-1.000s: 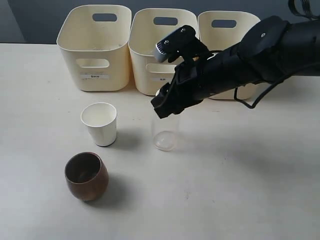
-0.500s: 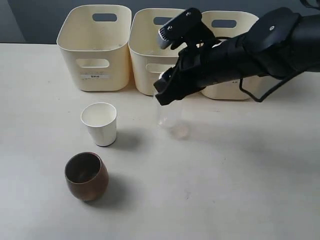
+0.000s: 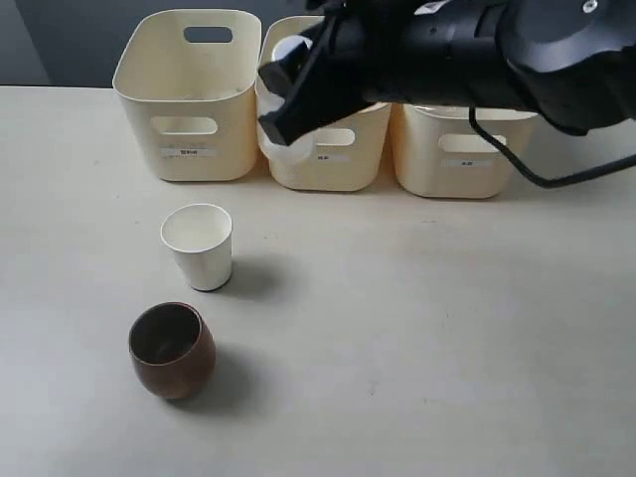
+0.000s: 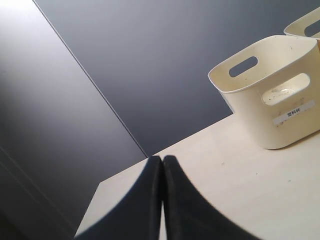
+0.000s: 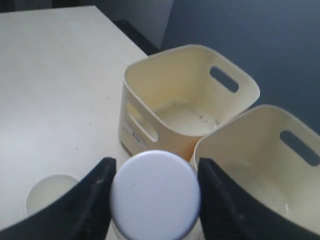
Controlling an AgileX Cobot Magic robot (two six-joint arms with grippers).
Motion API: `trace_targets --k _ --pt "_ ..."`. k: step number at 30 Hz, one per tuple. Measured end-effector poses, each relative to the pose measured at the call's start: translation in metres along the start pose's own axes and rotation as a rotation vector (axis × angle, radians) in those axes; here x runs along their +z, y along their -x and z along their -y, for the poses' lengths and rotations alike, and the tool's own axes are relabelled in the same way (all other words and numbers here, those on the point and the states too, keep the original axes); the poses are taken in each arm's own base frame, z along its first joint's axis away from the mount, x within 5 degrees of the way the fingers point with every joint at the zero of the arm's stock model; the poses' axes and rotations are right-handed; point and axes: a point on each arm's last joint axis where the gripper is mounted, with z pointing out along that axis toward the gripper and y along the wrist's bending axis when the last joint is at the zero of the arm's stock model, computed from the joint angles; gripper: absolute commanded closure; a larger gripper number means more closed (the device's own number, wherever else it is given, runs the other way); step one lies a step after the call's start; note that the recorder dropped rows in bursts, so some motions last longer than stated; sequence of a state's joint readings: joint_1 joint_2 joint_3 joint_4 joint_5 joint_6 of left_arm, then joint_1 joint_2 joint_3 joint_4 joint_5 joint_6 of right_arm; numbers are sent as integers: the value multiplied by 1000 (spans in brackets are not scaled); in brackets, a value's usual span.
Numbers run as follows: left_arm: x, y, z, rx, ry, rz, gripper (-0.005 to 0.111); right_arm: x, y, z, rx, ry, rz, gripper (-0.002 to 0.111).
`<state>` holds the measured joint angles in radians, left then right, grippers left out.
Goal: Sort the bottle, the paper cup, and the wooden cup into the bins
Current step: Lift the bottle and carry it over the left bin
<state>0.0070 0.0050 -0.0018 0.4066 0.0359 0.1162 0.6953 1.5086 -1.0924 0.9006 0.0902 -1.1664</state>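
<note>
We see the right gripper (image 5: 155, 200) clamped on the bottle (image 5: 154, 187), raised beside the bins (image 3: 149, 109). The left gripper (image 4: 161, 167) is pressed together.

Black robot arm and claws

The right arm (image 3: 477, 50) is bulky, rounded and matte black with dull highlights. A thin black cable (image 3: 537, 183) loops beneath it. The right claw (image 5: 154, 197) and left claw (image 4: 162, 167) have smooth black fingers.
</note>
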Motion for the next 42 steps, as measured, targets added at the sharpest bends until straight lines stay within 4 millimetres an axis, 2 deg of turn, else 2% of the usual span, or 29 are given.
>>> trace_targets --k 4,8,13,21,29,34,42 --pt "0 0 0 0 0 0 107 0 29 -5 -17 9 81 108" --pt "0 0 0 0 0 0 107 11 53 -10 -31 17 142 108" --pt "0 0 0 0 0 0 107 42 60 -15 -35 -3 160 108" --pt "0 0 0 0 0 0 107 100 48 -10 -68 -137 169 108" --pt "0 0 0 0 0 0 107 152 34 -12 -104 -164 162 108" --pt "0 0 0 0 0 0 107 176 22 -14 -94 -170 151 108" --pt "0 0 0 0 0 0 107 194 -1 -9 -10 -183 101 108"
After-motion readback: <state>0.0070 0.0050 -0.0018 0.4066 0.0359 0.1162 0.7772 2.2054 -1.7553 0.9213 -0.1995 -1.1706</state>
